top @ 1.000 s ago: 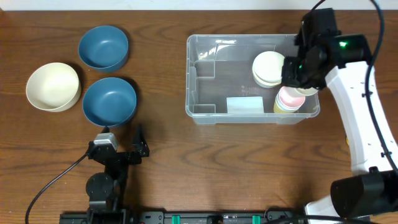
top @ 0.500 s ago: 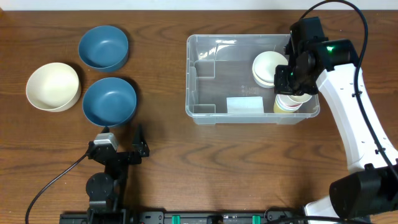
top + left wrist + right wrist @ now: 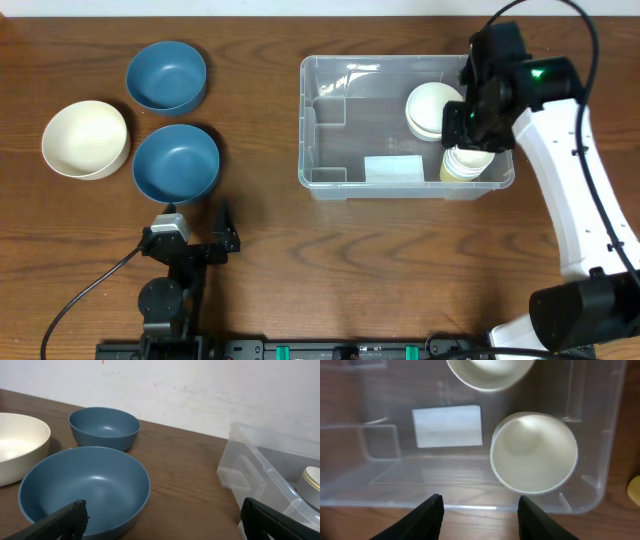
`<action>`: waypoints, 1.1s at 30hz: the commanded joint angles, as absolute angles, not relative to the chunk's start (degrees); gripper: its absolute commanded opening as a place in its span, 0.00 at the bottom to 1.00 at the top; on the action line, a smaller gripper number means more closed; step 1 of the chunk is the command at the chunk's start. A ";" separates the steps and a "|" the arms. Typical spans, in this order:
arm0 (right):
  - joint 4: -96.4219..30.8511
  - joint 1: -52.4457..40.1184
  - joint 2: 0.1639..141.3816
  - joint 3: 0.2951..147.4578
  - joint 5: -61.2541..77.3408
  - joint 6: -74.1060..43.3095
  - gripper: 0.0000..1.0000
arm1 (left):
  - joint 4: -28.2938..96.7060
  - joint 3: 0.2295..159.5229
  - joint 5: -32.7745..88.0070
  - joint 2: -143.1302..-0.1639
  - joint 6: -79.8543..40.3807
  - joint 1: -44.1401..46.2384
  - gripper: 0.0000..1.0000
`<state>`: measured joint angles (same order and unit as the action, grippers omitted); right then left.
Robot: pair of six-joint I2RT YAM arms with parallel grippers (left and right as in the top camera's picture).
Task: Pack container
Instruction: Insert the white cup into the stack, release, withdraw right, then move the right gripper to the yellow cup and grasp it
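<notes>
Right fingers (image 3: pixel 431 516) hang spread and empty over a stack of cups (image 3: pixel 534 452) inside the container (image 3: pixel 340 150), left fingers (image 3: pixel 65 519) spread beside a blue bowl (image 3: pixel 85 485) on the bench (image 3: pixel 330 260).

Three bowls stand upright and empty at my left end of the brown wooden bench (image 3: pixel 300 250). The far blue bowl (image 3: pixel 166 75) sits near the far edge, and the near blue bowl (image 3: pixel 176 163) is just in front of it. The large cream bowl (image 3: pixel 85 139) is just beside them, closest to the left edge. Toward the right end I see a small stack of cups, with a pale bowl (image 3: pixel 490 370) just beyond it. A white wall (image 3: pixel 200 390) rises behind the far edge.
</notes>
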<state>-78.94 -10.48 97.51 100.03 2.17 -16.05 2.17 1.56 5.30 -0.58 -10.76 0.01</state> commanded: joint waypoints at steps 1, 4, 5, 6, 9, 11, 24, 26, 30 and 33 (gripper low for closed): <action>-82.35 -10.92 97.60 107.18 3.25 -15.59 0.49 | 3.60 0.23 5.28 -0.23 -11.25 -0.10 0.98; -86.06 -10.63 97.60 112.22 3.20 -15.59 0.49 | 3.60 0.23 5.28 -0.23 -11.25 -0.10 0.98; -86.89 -10.39 97.60 113.54 3.07 -15.62 0.50 | 3.62 0.23 5.30 -0.23 -11.25 -0.10 0.98; -87.81 -10.00 97.60 114.85 2.94 -15.64 0.50 | 3.60 0.23 5.28 -0.23 -11.25 -0.10 0.98; -89.47 -8.49 97.60 116.90 1.52 -15.86 0.51 | 3.62 0.23 5.30 -0.23 -11.25 -0.10 0.98; -90.76 -6.92 97.60 117.12 0.69 -15.86 0.52 | 3.60 0.23 5.28 -0.23 -11.25 -0.10 0.98; -97.30 11.88 97.27 116.33 -3.77 -15.86 0.52 | 3.60 0.23 5.28 -0.23 -11.25 -0.10 0.98; -97.08 14.94 97.27 114.96 -3.62 -16.84 0.51 | 3.62 0.23 5.28 -0.23 -11.25 -0.10 0.98; -94.94 20.99 97.21 110.28 -2.94 -18.85 0.50 | 3.60 0.23 5.30 -0.23 -11.25 -0.10 0.98; -92.05 24.51 97.19 105.03 -1.37 -18.85 0.49 | 3.62 0.23 5.28 -0.23 -11.25 -0.10 0.98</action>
<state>-93.17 21.82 97.45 108.84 -2.50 -17.47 2.20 1.56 5.30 -0.58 -10.74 0.01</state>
